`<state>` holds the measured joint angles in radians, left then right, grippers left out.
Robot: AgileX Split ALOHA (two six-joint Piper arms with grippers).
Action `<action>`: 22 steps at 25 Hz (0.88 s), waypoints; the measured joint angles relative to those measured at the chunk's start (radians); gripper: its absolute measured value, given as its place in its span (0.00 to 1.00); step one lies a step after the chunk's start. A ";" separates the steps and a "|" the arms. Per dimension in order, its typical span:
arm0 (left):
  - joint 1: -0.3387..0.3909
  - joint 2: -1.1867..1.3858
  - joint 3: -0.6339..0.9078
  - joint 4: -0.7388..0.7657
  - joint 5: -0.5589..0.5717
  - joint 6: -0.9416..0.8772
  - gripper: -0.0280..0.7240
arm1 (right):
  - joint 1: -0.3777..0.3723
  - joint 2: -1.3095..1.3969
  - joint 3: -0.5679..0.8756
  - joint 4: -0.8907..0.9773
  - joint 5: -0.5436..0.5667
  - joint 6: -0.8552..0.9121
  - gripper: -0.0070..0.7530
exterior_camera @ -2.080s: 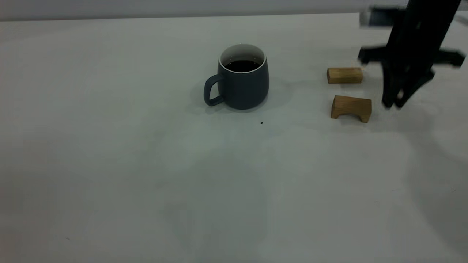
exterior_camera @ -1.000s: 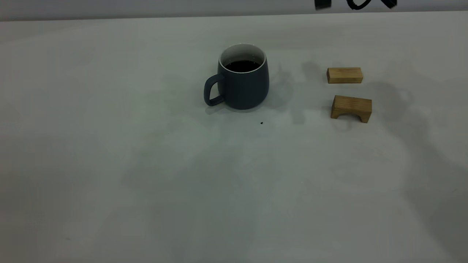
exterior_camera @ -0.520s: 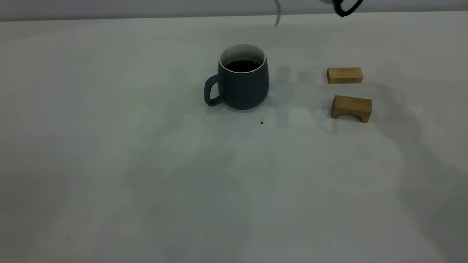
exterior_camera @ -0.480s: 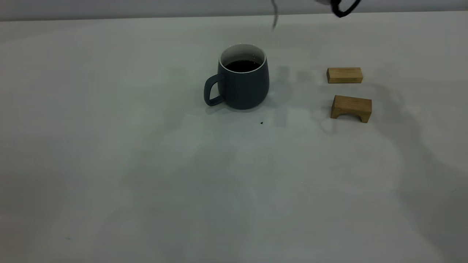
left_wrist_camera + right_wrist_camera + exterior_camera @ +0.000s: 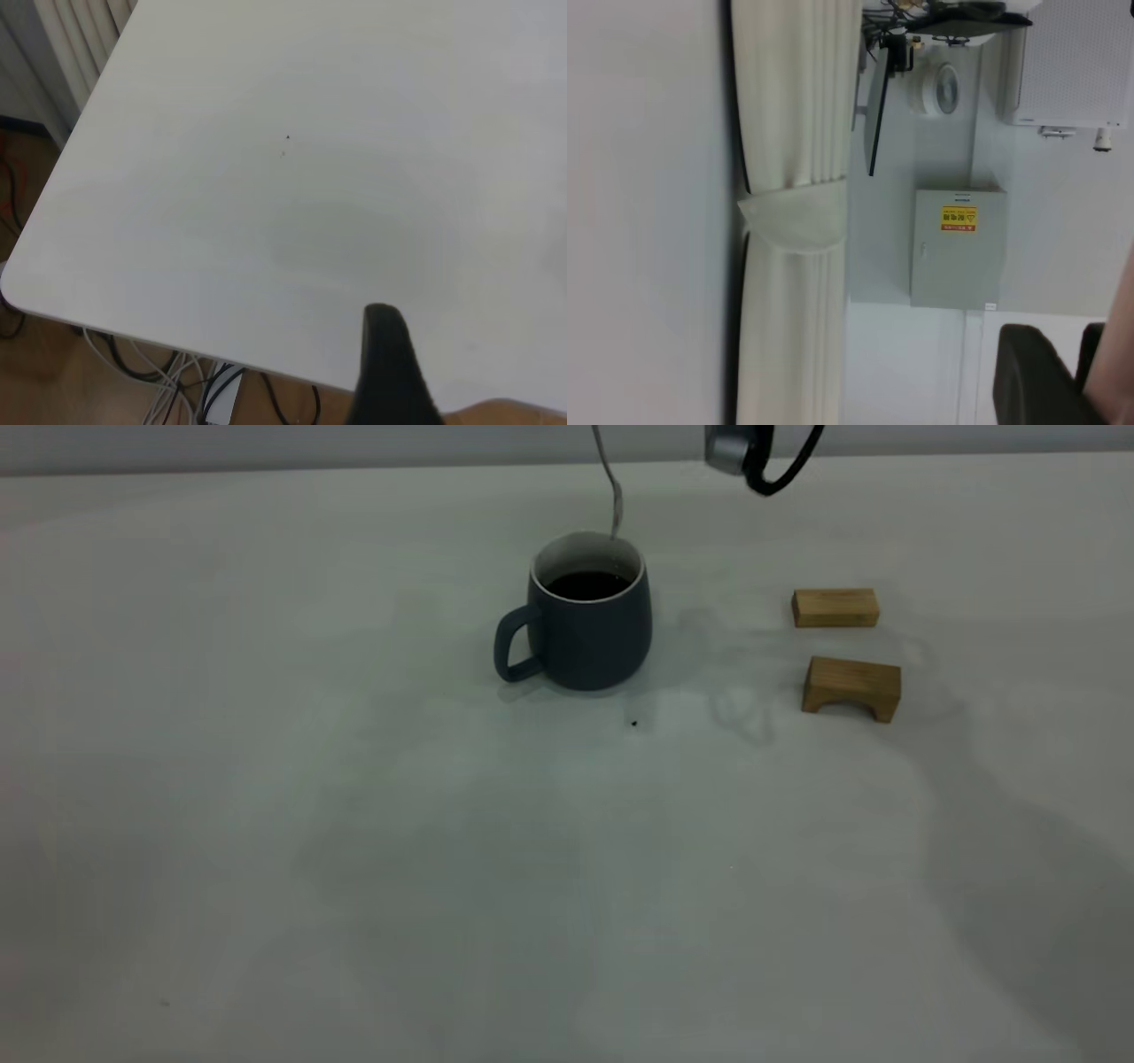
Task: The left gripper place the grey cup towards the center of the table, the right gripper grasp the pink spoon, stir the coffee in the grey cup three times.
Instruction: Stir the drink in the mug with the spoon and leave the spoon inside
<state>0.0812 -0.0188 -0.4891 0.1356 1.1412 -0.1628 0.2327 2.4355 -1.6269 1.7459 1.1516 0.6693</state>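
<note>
Jaws: your right gripper (image 5: 1076, 376) grips the pink spoon (image 5: 611, 491) above the grey cup (image 5: 585, 615); left gripper (image 5: 390, 372), empty, but open or closed, cannot tell.

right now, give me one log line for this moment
spoon: bowl just above mug rim | coffee: unstirred | two wood blocks: right of mug

The cup (image 5: 588, 613) stands on the table (image 5: 354, 868) a little above the middle of the exterior frame, its handle to the left, and the coffee (image 5: 587, 585) is in it. The spoon (image 5: 610, 487) hangs from the top edge of the frame, its lower end just over the back right of the cup's rim. Two blocks lie to the right of the cup, well apart from it: the flat block (image 5: 834, 607) is behind, the arched block (image 5: 851, 687) is in front of it, and a speck (image 5: 633, 724) lies just below the cup.
</note>
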 joint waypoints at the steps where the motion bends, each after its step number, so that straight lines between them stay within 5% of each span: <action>1: 0.000 0.000 0.000 0.000 0.000 0.001 0.79 | 0.000 0.024 -0.027 0.000 0.000 0.000 0.17; 22: 0.000 0.000 0.000 0.000 0.000 0.001 0.79 | 0.023 0.227 -0.147 0.001 0.000 0.043 0.17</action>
<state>0.0812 -0.0188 -0.4891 0.1356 1.1412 -0.1619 0.2553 2.6620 -1.7741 1.7466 1.1519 0.7127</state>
